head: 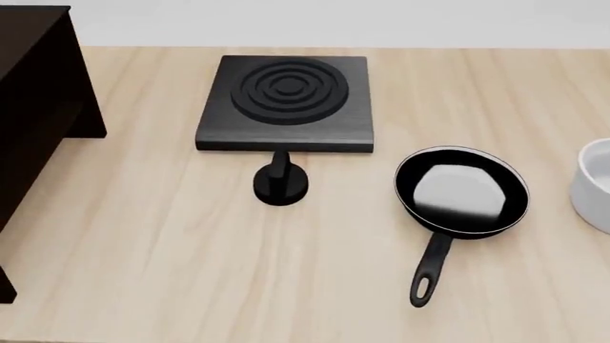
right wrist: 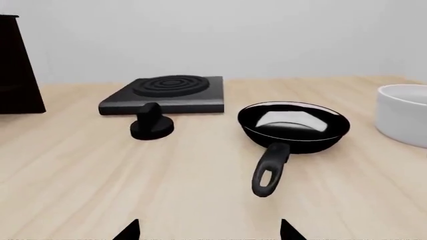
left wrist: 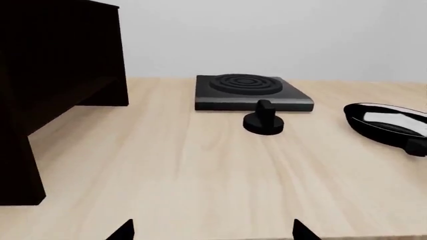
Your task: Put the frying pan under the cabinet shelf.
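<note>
The frying pan (head: pixel 462 190) is round and black with a pale grey base; it lies flat on the wooden table, right of centre, its long handle (head: pixel 427 270) pointing toward the near edge. In the right wrist view the frying pan (right wrist: pixel 293 125) lies ahead of my right gripper (right wrist: pixel 209 231), which is open and empty. At the far left stands the very dark cabinet shelf (head: pixel 33 107), also seen as the cabinet shelf (left wrist: pixel 53 75) in the left wrist view. My left gripper (left wrist: pixel 212 231) is open and empty over bare wood, with the frying pan (left wrist: pixel 390 122) far off to one side. Neither gripper shows in the head view.
A square black burner plate (head: pixel 284 103) with concentric rings sits at the table's back middle. A small round black knob (head: pixel 280 184) stands just in front of it. A white cylindrical pot (head: pixel 596 184) is at the right edge. The table's (head: pixel 191 271) front edge is near.
</note>
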{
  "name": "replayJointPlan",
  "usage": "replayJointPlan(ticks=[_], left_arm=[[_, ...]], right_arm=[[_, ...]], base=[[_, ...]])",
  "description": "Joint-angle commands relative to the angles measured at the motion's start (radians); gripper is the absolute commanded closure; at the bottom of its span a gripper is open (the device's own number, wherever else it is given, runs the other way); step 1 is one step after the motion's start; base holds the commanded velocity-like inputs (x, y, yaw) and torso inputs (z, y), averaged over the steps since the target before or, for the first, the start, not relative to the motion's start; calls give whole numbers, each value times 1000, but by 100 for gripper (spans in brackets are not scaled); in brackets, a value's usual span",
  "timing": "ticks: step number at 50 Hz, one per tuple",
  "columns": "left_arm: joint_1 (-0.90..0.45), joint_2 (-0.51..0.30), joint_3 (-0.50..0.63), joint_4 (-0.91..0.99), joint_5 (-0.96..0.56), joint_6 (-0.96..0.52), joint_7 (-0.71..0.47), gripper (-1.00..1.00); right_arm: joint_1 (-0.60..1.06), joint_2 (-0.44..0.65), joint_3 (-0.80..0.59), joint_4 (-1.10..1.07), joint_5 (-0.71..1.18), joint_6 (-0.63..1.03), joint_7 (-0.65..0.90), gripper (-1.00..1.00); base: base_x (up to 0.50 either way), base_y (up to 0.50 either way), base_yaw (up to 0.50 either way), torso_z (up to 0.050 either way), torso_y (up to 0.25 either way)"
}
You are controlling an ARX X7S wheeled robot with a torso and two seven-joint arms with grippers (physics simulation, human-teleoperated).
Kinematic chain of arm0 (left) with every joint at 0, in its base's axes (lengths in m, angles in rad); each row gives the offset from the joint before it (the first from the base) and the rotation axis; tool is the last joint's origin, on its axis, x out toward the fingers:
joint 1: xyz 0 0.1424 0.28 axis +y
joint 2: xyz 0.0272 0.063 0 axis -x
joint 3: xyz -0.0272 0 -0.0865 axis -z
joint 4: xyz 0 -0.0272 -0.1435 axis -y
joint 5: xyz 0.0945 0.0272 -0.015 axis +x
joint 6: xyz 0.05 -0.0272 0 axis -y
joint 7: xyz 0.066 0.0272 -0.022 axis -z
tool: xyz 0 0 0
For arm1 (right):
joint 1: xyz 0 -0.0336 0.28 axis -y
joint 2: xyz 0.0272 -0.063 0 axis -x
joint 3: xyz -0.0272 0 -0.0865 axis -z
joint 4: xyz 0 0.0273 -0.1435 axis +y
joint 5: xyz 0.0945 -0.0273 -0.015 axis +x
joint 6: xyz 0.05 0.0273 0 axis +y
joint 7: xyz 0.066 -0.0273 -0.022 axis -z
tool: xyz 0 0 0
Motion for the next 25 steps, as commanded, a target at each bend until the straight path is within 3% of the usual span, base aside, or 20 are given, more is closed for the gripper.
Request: replayJointPlan(ticks=[1, 13, 20, 25], left_arm=[[5, -8, 7, 4, -7, 3, -10, -100], [20, -23, 16, 49, -8, -13, -25, -100], [131, -92, -13, 392, 54, -67, -86, -100], [194, -129, -46, 552, 74, -66, -108, -100]], right_arm=[[-1, 3, -7, 4, -2, -3, 23, -100], [-19, 21, -22, -42, -7, 15, 35, -100], [-132, 85, -67, -400, -158, 152, 121, -100], [-165, 99, -87, -512, -219, 206, 153, -100]], base=[[0, 0, 0, 0, 0], [0, 0, 0, 0, 0], [0, 0, 0, 0, 0], [0, 0, 0, 0, 0]])
